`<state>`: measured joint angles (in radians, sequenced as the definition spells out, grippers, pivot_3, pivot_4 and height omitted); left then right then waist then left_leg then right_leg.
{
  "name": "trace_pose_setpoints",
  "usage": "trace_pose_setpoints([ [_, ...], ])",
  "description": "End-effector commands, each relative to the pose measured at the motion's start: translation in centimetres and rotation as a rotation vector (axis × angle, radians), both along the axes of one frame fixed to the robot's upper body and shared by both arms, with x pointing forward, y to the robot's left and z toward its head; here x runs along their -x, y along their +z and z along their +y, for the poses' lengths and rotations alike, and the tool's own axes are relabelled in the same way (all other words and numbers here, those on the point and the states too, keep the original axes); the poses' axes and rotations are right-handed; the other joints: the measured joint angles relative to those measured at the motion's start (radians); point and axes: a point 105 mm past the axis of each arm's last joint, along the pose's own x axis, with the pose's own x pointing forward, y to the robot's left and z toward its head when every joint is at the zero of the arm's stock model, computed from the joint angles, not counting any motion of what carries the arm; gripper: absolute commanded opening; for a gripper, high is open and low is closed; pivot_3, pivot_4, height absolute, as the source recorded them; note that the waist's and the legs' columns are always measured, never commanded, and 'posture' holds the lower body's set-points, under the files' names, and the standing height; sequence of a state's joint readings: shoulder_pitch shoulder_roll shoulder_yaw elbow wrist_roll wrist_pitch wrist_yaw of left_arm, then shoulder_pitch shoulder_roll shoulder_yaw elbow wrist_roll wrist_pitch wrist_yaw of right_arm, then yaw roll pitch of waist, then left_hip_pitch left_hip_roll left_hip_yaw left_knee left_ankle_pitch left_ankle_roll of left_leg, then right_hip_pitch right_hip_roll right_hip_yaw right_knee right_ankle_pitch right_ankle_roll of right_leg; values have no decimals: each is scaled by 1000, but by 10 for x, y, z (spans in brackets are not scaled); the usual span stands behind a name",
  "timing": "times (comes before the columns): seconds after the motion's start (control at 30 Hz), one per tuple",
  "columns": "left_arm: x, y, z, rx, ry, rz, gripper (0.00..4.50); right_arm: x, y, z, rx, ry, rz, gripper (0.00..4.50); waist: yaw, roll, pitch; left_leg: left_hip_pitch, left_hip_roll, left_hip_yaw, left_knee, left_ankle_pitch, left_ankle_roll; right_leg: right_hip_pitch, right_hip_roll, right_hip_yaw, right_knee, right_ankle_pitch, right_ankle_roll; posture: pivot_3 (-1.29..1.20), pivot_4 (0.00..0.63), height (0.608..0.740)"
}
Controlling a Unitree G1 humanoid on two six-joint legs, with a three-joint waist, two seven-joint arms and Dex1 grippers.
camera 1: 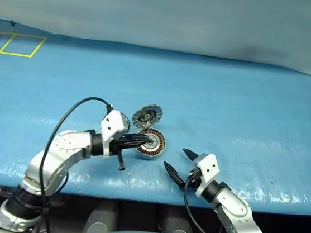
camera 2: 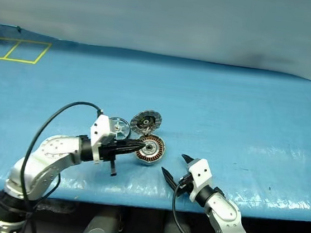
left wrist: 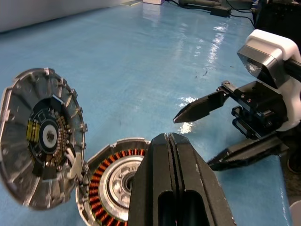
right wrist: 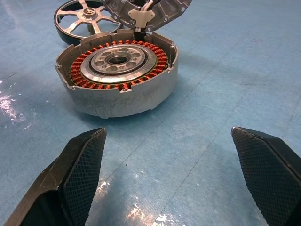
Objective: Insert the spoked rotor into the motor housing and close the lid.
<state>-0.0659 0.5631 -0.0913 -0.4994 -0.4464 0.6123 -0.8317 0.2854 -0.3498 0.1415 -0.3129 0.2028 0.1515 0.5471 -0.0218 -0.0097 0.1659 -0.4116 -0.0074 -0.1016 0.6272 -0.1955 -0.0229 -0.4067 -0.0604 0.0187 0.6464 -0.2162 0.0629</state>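
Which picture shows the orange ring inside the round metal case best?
The right wrist view: the motor housing sits whole, its copper windings seen all around. The left wrist view has the shut left gripper covering part. Both eye views show it small.

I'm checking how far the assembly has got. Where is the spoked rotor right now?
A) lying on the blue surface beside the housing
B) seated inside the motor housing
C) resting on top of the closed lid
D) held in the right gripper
A: the spoked rotor lies flat on the blue surface beside the motor housing, whose copper windings are uncovered, with the lid swung open.
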Motion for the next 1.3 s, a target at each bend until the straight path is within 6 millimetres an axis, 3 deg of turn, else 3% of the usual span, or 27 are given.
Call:
trace_pose_setpoints([
  [0.03, 5, 13, 15, -6, 43, -32, 36, -3, 7, 2, -8, 13, -31, 4500, 1, 0, 0, 0, 0, 0, 0, 0, 0, 0, 0, 0, 0, 0, 0, 0, 150, 740],
  [0.27, 7, 7, 33, -57, 117, -8, 36, -4, 6, 3, -4, 31, -27, 4500, 3, 0, 0, 0, 0, 0, 0, 0, 0, 0, 0, 0, 0, 0, 0, 0, 150, 740],
  [0.53, -1, 6, 26, -79, 103, -21, 36, -3, 5, 3, 0, 29, -23, 4500, 4, 0, 0, 0, 0, 0, 0, 0, 0, -1, 0, 0, 0, 0, 0, 0, 150, 740],
  [0.7, -3, 6, 18, -143, 6, -28, 36, -3, 5, 2, 5, 18, -23, 4500, 4, 0, 0, 0, 0, 0, 0, 0, 0, 0, 0, 0, 0, 0, 0, 0, 150, 740],
  [0.87, -9, 9, 39, -329, -102, -36, 36, -3, 4, 2, 4, 12, -23, 4500, -1, 0, 0, 0, 1, 1, -1, 0, 0, -2, 1, 0, 0, 0, 0, 0, 150, 740],
  [0.97, -20, 21, 50, -398, -136, -63, 600, -4, 4, 2, 3, 10, -25, 4500, -1, 0, 1, 0, 0, 1, -1, 0, 0, -2, 1, 1, 0, 0, 0, 0, 150, 740],
  [1.2, -52, 47, 58, -600, -238, -203, 2866, -8, 4, 5, -2, 10, -33, 4500, 0, -1, 1, -1, 0, 1, -2, 0, 0, -2, 1, 0, -1, 0, 0, 0, 150, 740],
  [1.3, -64, 49, 61, -755, -319, -255, 2866, -9, 4, 6, -4, 12, -34, 4500, -1, -1, 2, -2, 0, 1, -2, 0, 0, -3, 1, 0, -1, 0, 0, 0, 150, 740],
])
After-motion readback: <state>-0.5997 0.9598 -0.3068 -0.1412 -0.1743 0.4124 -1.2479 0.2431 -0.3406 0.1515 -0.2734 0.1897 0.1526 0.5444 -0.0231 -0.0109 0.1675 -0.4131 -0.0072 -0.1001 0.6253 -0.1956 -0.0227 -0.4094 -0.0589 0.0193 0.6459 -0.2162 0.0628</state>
